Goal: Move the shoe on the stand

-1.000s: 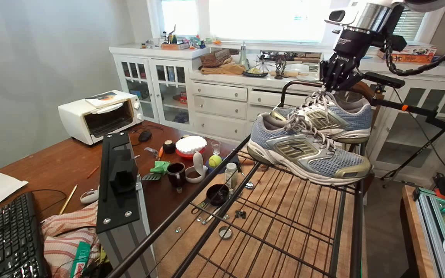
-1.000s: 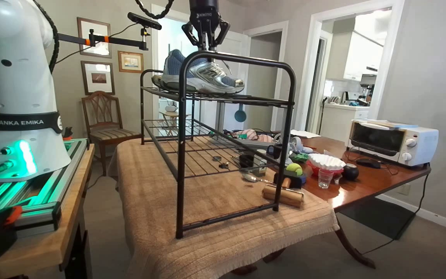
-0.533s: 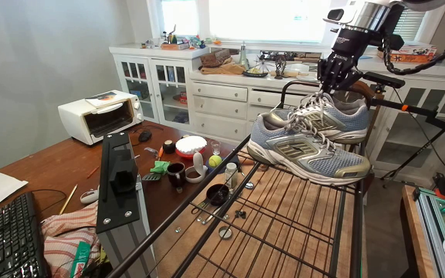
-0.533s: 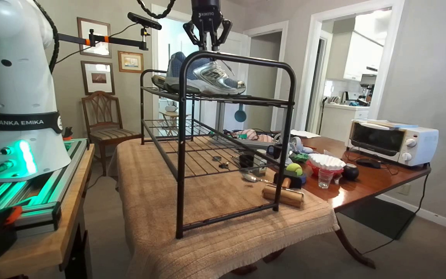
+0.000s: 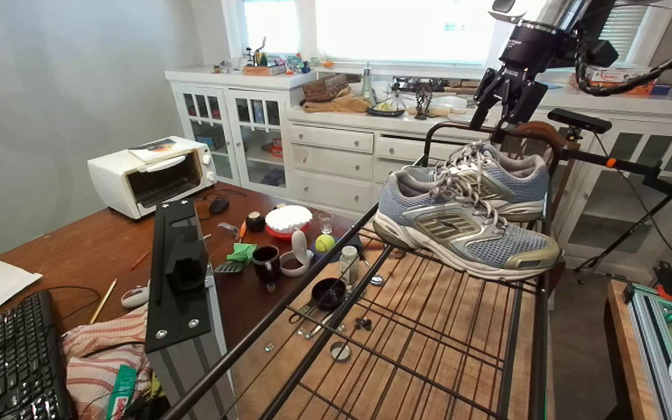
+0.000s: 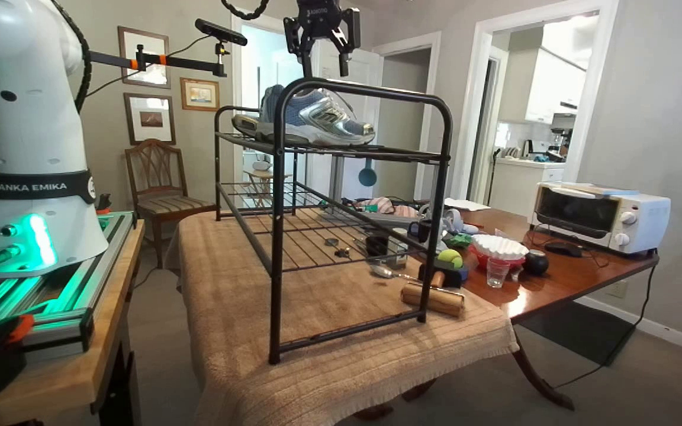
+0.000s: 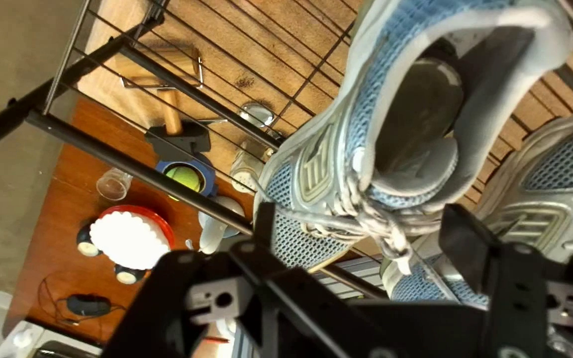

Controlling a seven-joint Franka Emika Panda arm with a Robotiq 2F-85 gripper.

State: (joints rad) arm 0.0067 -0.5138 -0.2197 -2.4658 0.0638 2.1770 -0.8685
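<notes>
I'm seeing blue-grey mesh on the shoe [image 7: 351,134], striped gold-ish side panel [image 7: 316,164], laces [image 7: 383,228] lt grey, sole [image 5: 524,212] off-white. And its twin shoe [image 5: 464,224] matches, gold toe cap [image 5: 533,257] incl.! My gripper [image 6: 325,71], all blk. The stand [image 6: 277,236], v. dk brown. Towel [image 6: 341,367] tan, table [image 5: 79,245] red-brown, cloth [image 5: 102,367] in pink & pale stripes, toaster oven [image 6: 652,214] white, tennis ball [image 5: 325,243] bright yellow-green, and I've got a green base light [image 6: 42,239] too.

Gripper [image 6: 325,70] pointing down, 2 fingers [image 7: 460,243] spread apart

a home: framed pictures [image 6: 150,118], white cabinets [image 5: 336,162], kitchen [image 6: 539,106] beyond a doorway [image 6: 542,16]
</notes>
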